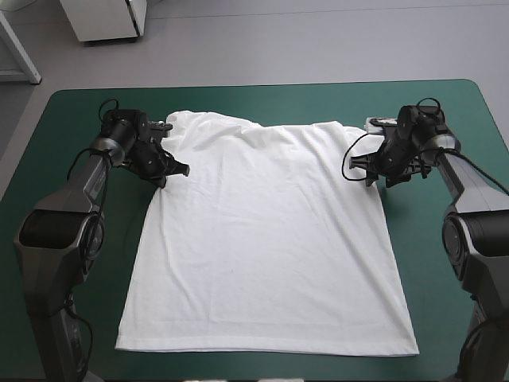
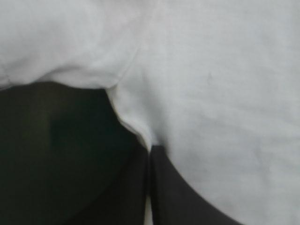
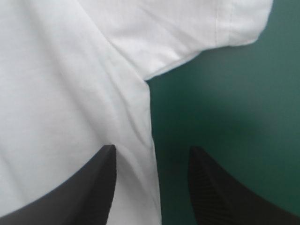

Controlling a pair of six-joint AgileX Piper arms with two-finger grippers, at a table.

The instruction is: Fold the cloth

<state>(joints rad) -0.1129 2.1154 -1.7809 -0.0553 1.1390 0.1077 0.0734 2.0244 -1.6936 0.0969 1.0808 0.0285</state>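
Two grippers sit low at the bench (image 1: 71, 127), one at each side of the T-shirt (image 1: 266, 239). You have the shirt spread flat on the teal-green top. It is white and short-sleeved, with the hem (image 1: 266, 350) along the near edge, the shoulders toward the far edge, and light wrinkles across the chest.

Left gripper (image 1: 176, 169): at the shirt's left side edge, just under the left sleeve (image 1: 191, 123). In your left wrist view the black fingers (image 2: 183, 197) meet in one pointed arch with a thin white sliver of cloth pinched between them (the shirt's edge at the armpit runs right down to the tip). Read it as clamped on the T-shirt.

Right gripper (image 1: 364, 169): at the opposite side edge, just under the right sleeve (image 3: 187, 33). Its fingers stand apart and hold nothing. One finger is over white cloth, the other over bare bench, and the shirt's side edge runs between them. You cannot tell whether the tips touch the cloth.

Left sleeve looks rumpled near the shoulder. Right sleeve lies out over the bench, away from the body.
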